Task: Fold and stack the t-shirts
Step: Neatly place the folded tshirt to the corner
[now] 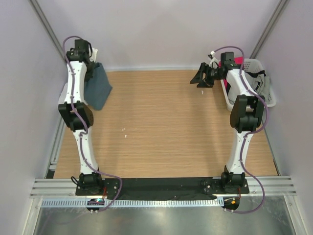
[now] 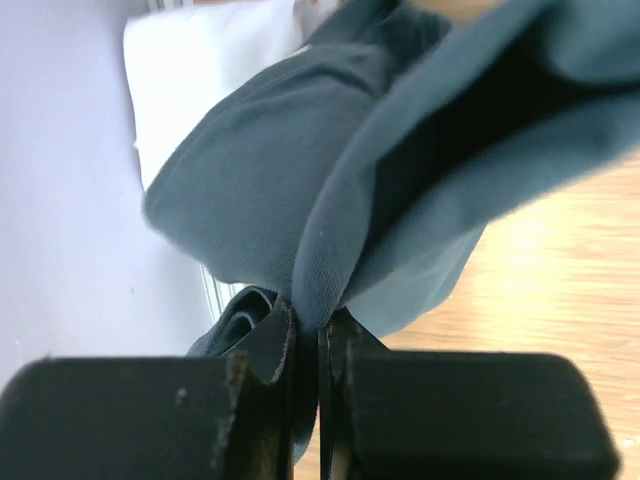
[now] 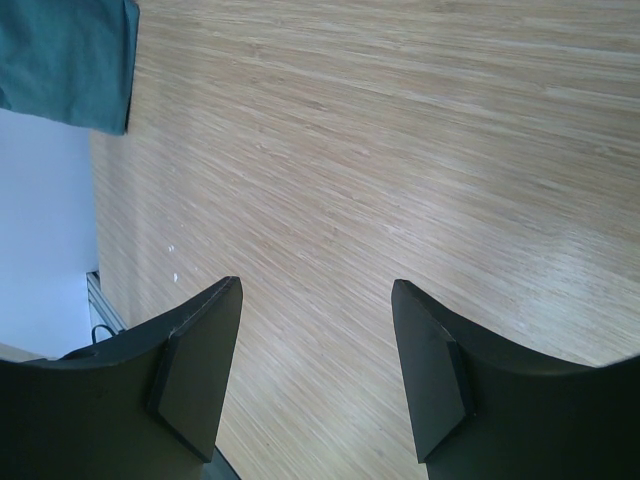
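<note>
Left gripper (image 2: 308, 320): raised at the far-left corner of the worktop, close to the left wall; jaws pressed together, clamped on a fold of the slate-blue t-shirt.
Slate-blue t-shirt (image 1: 99, 85): hangs bunched from the left jaws, draping down along the left arm to the far-left part of the worktop; in the left wrist view (image 2: 260, 170) it billows in thick folds right in front of the camera.
White patch (image 2: 200, 70): lies behind the blue cloth, next to the wall; it may be the white t-shirt, but the close view is too tight to be sure.
Worktop (image 1: 161, 127): pale wood grain, with a few small white specks (image 1: 124, 131) left of centre.
Right gripper (image 1: 199, 79): held above the far-right part of the worktop, pointing left; jaws standing wide apart with nothing between them, only bare wood below in the right wrist view (image 3: 315, 290).
Basket (image 1: 266, 95): white, at the far-right edge just beside the right arm, with pink cloth (image 1: 238, 60) and grey cloth (image 1: 261, 83) inside.
</note>
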`<state>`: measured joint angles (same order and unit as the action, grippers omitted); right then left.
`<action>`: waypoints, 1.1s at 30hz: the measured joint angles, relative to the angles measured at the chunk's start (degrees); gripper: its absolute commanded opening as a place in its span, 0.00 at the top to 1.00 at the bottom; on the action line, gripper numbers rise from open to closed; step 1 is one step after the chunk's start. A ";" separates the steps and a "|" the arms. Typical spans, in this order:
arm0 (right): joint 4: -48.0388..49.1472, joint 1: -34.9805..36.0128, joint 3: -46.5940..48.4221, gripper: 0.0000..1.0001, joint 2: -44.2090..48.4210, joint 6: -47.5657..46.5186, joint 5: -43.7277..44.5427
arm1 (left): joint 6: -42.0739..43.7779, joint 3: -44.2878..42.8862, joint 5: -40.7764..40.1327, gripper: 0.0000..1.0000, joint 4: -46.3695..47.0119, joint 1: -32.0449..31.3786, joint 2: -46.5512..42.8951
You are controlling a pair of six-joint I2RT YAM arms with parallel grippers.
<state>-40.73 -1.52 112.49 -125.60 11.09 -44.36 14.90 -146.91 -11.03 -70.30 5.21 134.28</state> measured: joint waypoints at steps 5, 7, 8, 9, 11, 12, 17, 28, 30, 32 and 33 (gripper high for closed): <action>0.02 0.00 -0.02 0.32 0.00 0.00 0.13 | -0.90 -1.05 -0.17 1.00 1.20 -0.92 0.00; 0.09 0.00 -0.02 0.32 0.00 0.00 0.13 | -0.94 -1.05 -0.74 1.00 1.31 -0.39 0.00; 0.17 0.00 -0.02 0.32 0.00 0.02 0.13 | -0.96 -1.05 -1.18 1.00 1.33 0.02 0.00; 0.28 0.00 -0.02 0.32 0.00 0.02 0.13 | -0.98 -1.05 -1.55 1.00 1.42 0.61 0.00; 0.42 0.00 -0.02 0.32 0.00 0.02 0.13 | -1.03 -1.05 -2.40 1.00 1.55 1.92 0.00; 0.39 0.00 -0.02 0.32 0.00 0.04 0.13 | -1.05 -1.05 -2.89 1.00 1.60 2.62 0.00; 0.42 0.00 -0.04 0.32 0.00 0.02 0.13 | -0.98 -1.07 -4.59 1.00 2.73 6.01 0.00; 0.85 0.00 -0.39 0.32 0.00 0.07 0.22 | -0.02 -1.38 -7.04 1.00 5.31 7.93 0.17; 0.92 0.00 -0.63 0.32 0.00 0.04 0.24 | 0.42 -1.38 -7.58 1.00 5.86 7.93 0.83; 0.98 0.00 -0.98 0.32 0.00 0.04 0.35 | 0.66 -1.38 -8.35 1.00 6.67 8.11 2.14; 1.03 0.00 -1.11 0.32 0.00 0.02 0.35 | 0.81 -1.38 -9.03 1.00 7.13 8.26 3.06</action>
<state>-39.70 -1.52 111.37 -125.60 11.11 -44.01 15.70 -148.29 -20.05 -63.18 13.47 137.34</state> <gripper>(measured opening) 0.677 0.045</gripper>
